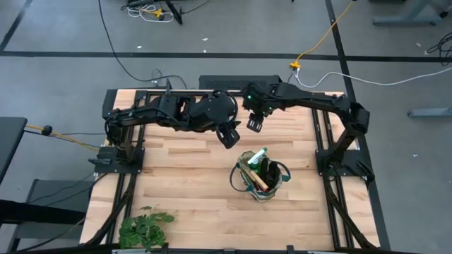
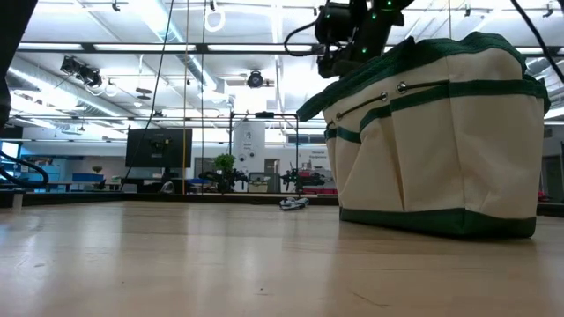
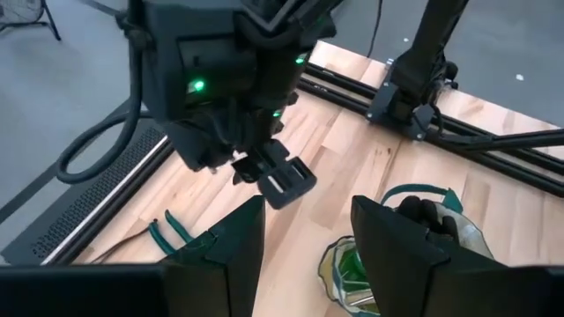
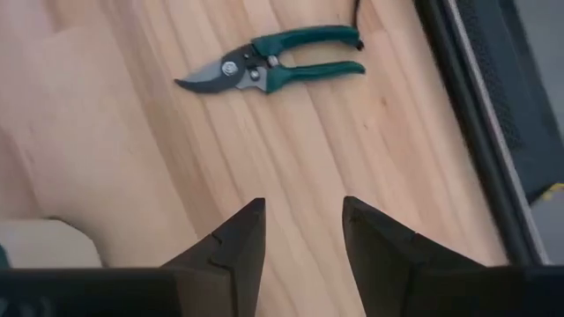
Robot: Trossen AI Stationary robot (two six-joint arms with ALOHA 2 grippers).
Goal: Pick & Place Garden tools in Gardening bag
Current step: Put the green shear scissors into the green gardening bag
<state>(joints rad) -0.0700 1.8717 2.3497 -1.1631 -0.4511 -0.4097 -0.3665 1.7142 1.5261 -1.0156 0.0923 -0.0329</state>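
Note:
The gardening bag (image 1: 260, 174), cream with dark green trim, stands upright on the table right of centre; it also shows in the low view (image 2: 441, 150). A green spray bottle with a white nozzle (image 1: 256, 158) and wooden handles (image 1: 257, 180) stick out of its open top. Green-handled pruning shears (image 4: 269, 60) lie flat on the wood, ahead of my right gripper. My left gripper (image 1: 227, 136) hangs open and empty just beyond the bag's far left side (image 3: 304, 255). My right gripper (image 1: 253, 121) is open and empty above the table, farther back (image 4: 304, 238).
A leafy green plant bunch (image 1: 145, 228) lies at the table's near left corner. The two grippers hang close together above the table's far middle. Black frame rails (image 1: 332, 152) run along the table's left and right sides. Bare wood (image 1: 183, 180) lies left of the bag.

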